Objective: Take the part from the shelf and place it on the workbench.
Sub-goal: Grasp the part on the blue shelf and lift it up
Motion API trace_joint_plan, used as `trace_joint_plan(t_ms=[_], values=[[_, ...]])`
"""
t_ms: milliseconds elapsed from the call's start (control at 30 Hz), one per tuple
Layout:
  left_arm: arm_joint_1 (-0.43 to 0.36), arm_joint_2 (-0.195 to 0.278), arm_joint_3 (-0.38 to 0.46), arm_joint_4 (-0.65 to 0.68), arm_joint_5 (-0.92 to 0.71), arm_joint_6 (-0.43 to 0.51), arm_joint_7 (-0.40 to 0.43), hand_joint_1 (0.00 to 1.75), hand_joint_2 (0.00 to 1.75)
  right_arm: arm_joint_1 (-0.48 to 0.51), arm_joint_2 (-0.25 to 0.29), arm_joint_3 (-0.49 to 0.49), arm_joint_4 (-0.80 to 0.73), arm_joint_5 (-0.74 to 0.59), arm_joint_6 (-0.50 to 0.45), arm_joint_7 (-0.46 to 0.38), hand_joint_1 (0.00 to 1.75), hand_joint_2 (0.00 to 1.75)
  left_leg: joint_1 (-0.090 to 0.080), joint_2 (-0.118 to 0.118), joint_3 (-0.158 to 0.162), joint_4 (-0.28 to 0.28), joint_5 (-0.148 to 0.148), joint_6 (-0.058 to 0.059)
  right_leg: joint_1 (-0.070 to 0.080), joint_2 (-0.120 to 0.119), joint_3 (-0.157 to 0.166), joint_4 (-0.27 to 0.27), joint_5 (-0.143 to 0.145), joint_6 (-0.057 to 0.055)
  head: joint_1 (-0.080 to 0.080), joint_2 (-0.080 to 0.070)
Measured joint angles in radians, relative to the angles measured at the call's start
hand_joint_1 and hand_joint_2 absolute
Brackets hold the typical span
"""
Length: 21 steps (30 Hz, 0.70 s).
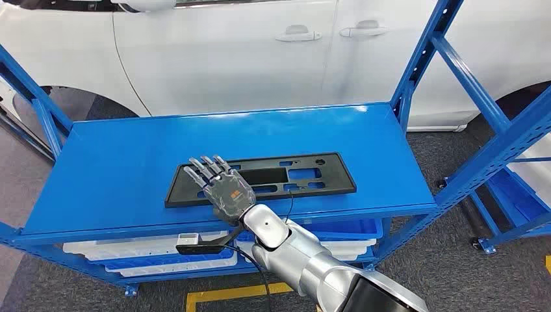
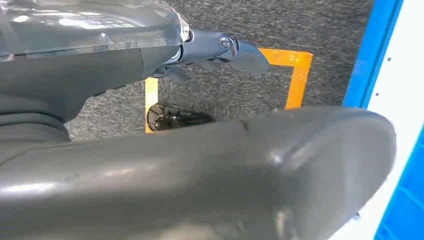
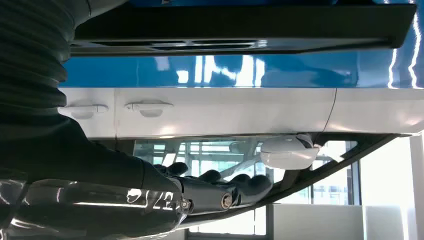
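The black part (image 1: 263, 179) lies flat near the shelf's (image 1: 130, 156) front edge; right hand (image 1: 219, 184) hovers over its left end, fingers spread, seemingly holding nothing; looks stiff, light; grip a long edge.

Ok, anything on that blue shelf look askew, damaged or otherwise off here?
Nothing stands out. The black part lies flat on the blue shelf, roughly square to its front edge, no visible damage. The right hand is over its left portion, fingers extended; actual contact is unclear.
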Motion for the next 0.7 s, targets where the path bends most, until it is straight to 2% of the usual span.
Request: trace_joint_plan(t_ms=[100, 133, 200, 267, 300, 333, 367, 400, 467, 533, 633, 700], values=[[0.002, -0.001, 0.0, 0.0, 0.001, 0.0, -0.002, 0.0, 0.0, -0.004, 0.001, 0.0, 0.007, 0.02, 0.004, 0.015, 0.0, 1.75, 0.003, 0.0, 0.0, -0.003, 0.003, 0.012, -0.001, 0.0, -0.003, 0.006, -0.007, 0.011, 0.0, 0.0], [0.003, -0.001, 0.0, 0.0, 0.001, 0.0, -0.002, 0.0, 0.0, -0.007, 0.001, 0.0, 0.011, 0.026, 0.005, 0.02, 0.0, 1.75, 0.004, 0.001, 0.0, -0.005, 0.005, 0.019, -0.002, -0.001, -0.011, 0.025, -0.02, 0.017, 0.0, 0.0], [0.002, -0.001, 0.0, 0.0, 0.002, 0.001, -0.003, 0.0, 0.0, -0.011, 0.001, 0.0, 0.017, 0.032, 0.008, 0.026, 0.0, 1.75, 0.005, 0.002, 0.0, -0.007, 0.006, 0.029, -0.006, -0.001, -0.059, 0.129, -0.078, 0.026, 0.0, 0.0], [0.003, 0.0, 0.0, 0.0, 0.003, 0.002, -0.004, 0.0, 0.0, -0.012, 0.001, 0.0, 0.029, 0.046, 0.026, 0.041, 0.82, 1.75, 0.004, 0.003, -0.001, -0.006, 0.006, 0.033, -0.008, -0.001, -0.127, 0.266, -0.131, 0.03, 0.0, 0.0], [0.004, 0.0, 0.0, 0.0, 0.005, 0.002, -0.006, 0.0, 0.0, -0.012, 0.0, 0.001, 0.037, 0.06, 0.048, 0.057, 1.26, 1.75, 0.003, 0.003, -0.001, -0.006, 0.006, 0.033, -0.008, -0.001, -0.145, 0.298, -0.134, 0.031, 0.0, 0.0], [0.004, 0.001, 0.0, 0.0, 0.008, 0.002, -0.008, 0.0, 0.0, -0.013, 0.0, 0.001, 0.047, 0.076, 0.079, 0.079, 1.7, 1.75, 0.002, 0.002, 0.0, -0.006, 0.006, 0.033, -0.008, -0.001, -0.145, 0.294, -0.118, 0.029, 0.0, 0.0], [0.005, 0.001, 0.0, 0.0, 0.012, 0.002, -0.011, 0.0, 0.0, -0.014, 0.0, 0.001, 0.058, 0.089, 0.114, 0.105, 1.75, 1.75, 0.002, 0.001, 0.001, -0.006, 0.005, 0.033, -0.008, -0.001, -0.124, 0.244, -0.085, 0.025, 0.0, 0.0], [0.006, 0.001, 0.0, 0.0, 0.015, 0.002, -0.014, 0.0, 0.0, -0.016, -0.001, 0.001, 0.068, 0.098, 0.151, 0.133, 1.75, 1.75, 0.001, 0.0, 0.002, -0.006, 0.004, 0.032, -0.006, -0.001, -0.089, 0.17, -0.046, 0.019, 0.0, 0.0], [0.008, -0.001, 0.0, 0.0, 0.019, 0.002, -0.02, 0.0, 0.0, -0.026, -0.005, -0.003, 0.087, 0.104, 0.207, 0.178, 1.75, 1.75, -0.003, 0.0, 0.002, -0.004, 0.002, 0.026, -0.001, -0.002, -0.029, 0.04, 0.003, 0.005, 0.0, 0.0], [0.01, -0.002, 0.0, 0.0, 0.021, 0.002, -0.023, 0.0, 0.0, -0.035, -0.012, -0.012, 0.101, 0.104, 0.235, 0.203, 1.75, 1.75, -0.004, 0.0, 0.001, -0.005, 0.001, 0.015, 0.006, -0.002, -0.015, 0.003, 0.007, -0.002, 0.0, 0.0], [0.01, 0.0, 0.0, 0.0, 0.02, 0.001, -0.025, 0.0, 0.0, -0.046, -0.026, -0.027, 0.112, 0.106, 0.244, 0.212, 1.75, 1.75, -0.002, 0.001, 0.002, 0.001, -0.008, -0.001, 0.001, -0.002, -0.009, -0.008, 0.014, -0.015, 0.0, 0.0], [0.009, 0.002, 0.0, 0.0, 0.016, -0.002, -0.025, 0.0, 0.0, -0.053, -0.03, -0.036, 0.116, 0.11, 0.246, 0.213, 1.75, 1.75, 0.0, 0.001, -0.03, 0.079, -0.057, -0.01, -0.005, -0.004, -0.004, -0.015, 0.017, -0.022, 0.0, 0.0]])
